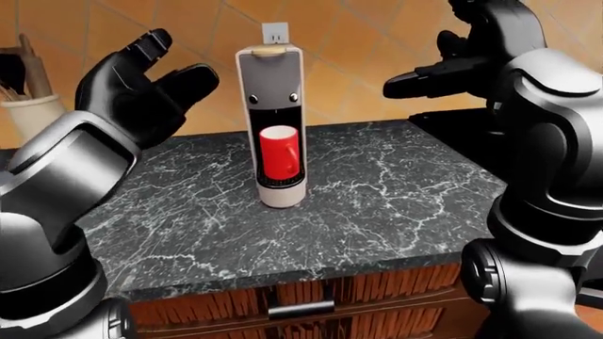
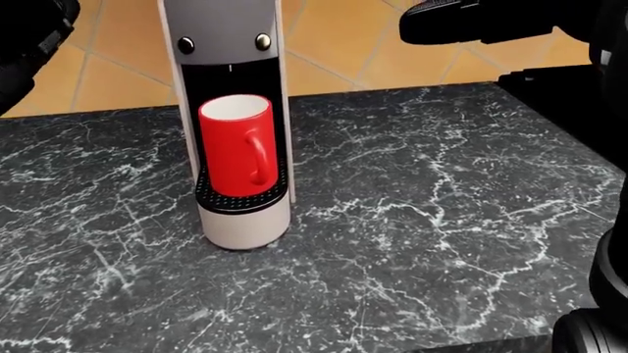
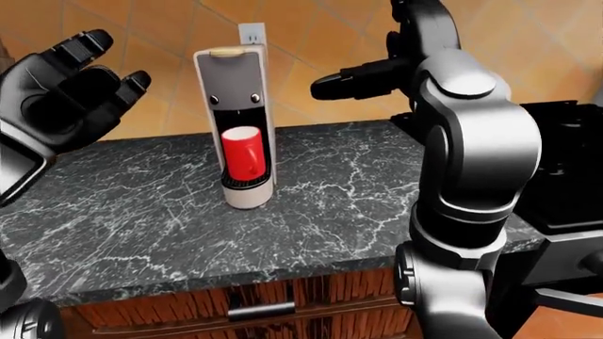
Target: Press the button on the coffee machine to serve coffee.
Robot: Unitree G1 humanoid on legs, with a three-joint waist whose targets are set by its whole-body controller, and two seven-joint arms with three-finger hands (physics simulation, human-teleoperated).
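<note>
Upright, the grey coffee machine holds a red mug.

head view: I'm looking steeply down and close on the coffee machine and marble counter; its top is cropped at 12 o'clock.
left-eye view: further back and level, whole machine centred, left hand at 10 o'clock.
right-eye view: same stance shifted sideways, right hand near 12 o'clock.
shared: machine, red mug, counter.
</note>
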